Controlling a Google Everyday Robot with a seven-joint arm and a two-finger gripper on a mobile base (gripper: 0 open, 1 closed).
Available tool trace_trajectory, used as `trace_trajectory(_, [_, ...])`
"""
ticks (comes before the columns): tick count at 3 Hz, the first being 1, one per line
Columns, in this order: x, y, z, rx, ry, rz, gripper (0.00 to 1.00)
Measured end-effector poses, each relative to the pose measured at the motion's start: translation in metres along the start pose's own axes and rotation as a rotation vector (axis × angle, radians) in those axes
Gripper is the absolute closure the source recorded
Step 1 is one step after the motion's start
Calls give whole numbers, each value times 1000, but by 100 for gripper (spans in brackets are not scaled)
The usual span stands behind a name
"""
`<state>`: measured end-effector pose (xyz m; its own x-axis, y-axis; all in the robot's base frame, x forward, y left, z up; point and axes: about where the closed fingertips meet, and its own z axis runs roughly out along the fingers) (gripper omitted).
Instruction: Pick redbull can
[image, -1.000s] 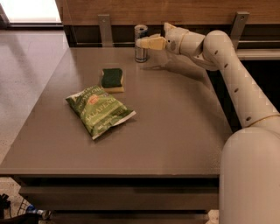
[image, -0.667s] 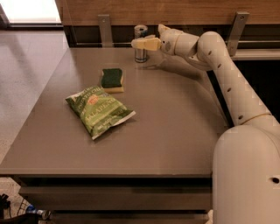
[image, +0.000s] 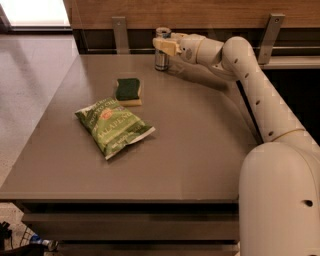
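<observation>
at the far table (image: 200, 150) edge, the tool (image: 165, 46) meets the redbull can (image: 161, 61), grip unclear.

Bright glare upper left, perhaps daylight; gripper (image: 165, 46) at redbull can (image: 161, 60) casts soft shadow.

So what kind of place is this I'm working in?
Probably an office break area or café: a grey table against a wood-panelled wall, a polished floor, and a chip bag, sponge and redbull can on the table. The gripper is at the can's upper part, near the table's far edge.
</observation>
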<state>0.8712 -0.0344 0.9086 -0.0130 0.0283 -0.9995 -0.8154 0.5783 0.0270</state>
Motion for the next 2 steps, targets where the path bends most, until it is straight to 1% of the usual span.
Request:
trace_trajectory(1, [1, 2, 3, -5, 0, 1, 81])
trace_trajectory(2, [1, 4, 6, -9, 1, 2, 100])
